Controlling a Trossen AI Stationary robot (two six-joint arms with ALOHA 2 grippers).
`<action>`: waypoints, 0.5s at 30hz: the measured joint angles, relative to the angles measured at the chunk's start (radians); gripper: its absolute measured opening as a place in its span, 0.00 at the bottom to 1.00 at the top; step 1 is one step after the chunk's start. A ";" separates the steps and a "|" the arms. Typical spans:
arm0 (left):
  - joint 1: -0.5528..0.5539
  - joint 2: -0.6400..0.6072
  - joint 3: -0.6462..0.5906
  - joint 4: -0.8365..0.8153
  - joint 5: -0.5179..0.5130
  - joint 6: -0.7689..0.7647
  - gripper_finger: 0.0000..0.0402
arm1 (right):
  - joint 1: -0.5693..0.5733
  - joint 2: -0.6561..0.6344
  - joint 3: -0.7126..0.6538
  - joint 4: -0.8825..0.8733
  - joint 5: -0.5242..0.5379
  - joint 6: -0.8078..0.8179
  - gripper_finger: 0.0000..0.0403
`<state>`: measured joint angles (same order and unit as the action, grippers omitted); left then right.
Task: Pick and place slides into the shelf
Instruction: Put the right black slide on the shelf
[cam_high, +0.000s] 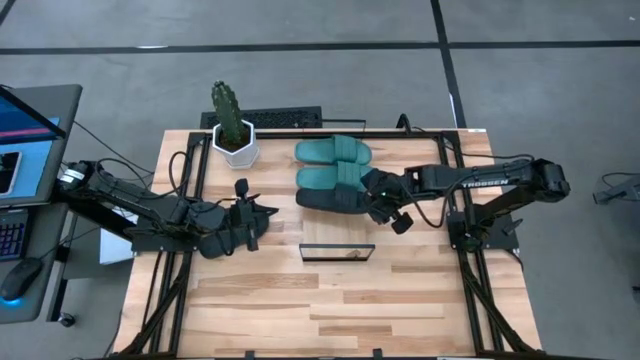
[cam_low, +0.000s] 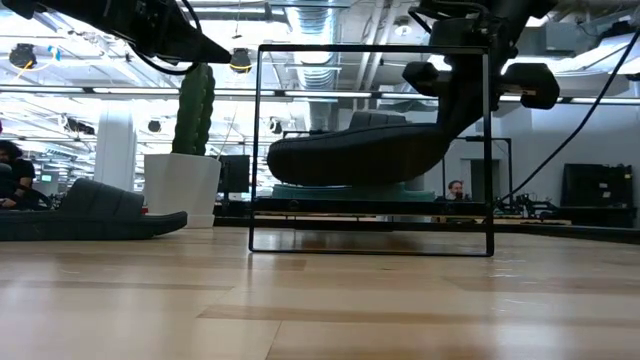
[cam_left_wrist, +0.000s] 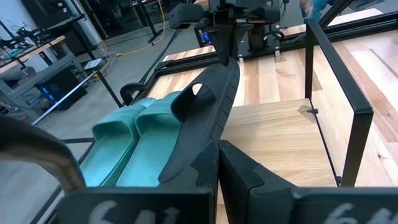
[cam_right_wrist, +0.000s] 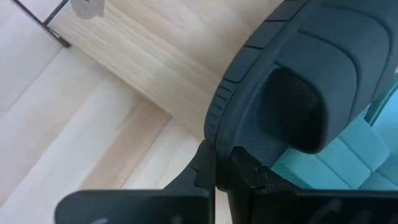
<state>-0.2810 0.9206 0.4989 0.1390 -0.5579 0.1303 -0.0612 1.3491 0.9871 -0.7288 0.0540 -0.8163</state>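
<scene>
My right gripper (cam_high: 368, 195) is shut on one black slide (cam_high: 332, 197) and holds it just on the near side of the two teal slides (cam_high: 333, 152), which lie side by side on their soles at the table's far middle. The second black slide (cam_low: 90, 212) lies flat on the table's left part; the left arm hides it from above. My left gripper (cam_high: 268, 212) hovers shut and empty left of the held slide. The shelf (cam_high: 337, 252), a black wire frame on a light plank, stands near the table's middle. My right gripper (cam_right_wrist: 216, 171) pinches the black slide's sole edge (cam_right_wrist: 214, 127) at its right-hand end, the end nearer the strap, between its two fingers. It comes from the table's right, slanting down. The slide is off the table and roughly level, with the held end (cam_low: 445, 115) bent upward.
A white pot with a cactus (cam_high: 235, 140) stands at the far left of the table, and a keyboard (cam_high: 280, 118) lies just beyond the far edge. A laptop (cam_high: 25, 140) sits off the left side. Bare wood stretches across the near half (cam_high: 330, 310).
</scene>
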 joint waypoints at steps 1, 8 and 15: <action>0.000 0.000 0.000 0.000 0.000 -0.001 0.00 | 0.000 0.000 0.000 -0.002 0.000 0.004 0.01; 0.000 0.000 0.000 0.000 0.001 -0.001 0.00 | 0.000 0.000 0.000 -0.034 0.000 0.005 0.02; 0.000 0.000 0.000 0.000 0.001 -0.001 0.00 | 0.000 0.000 0.000 -0.037 -0.001 0.040 0.06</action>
<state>-0.2811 0.9207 0.4988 0.1394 -0.5571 0.1295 -0.0612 1.3491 0.9871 -0.7658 0.0533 -0.7763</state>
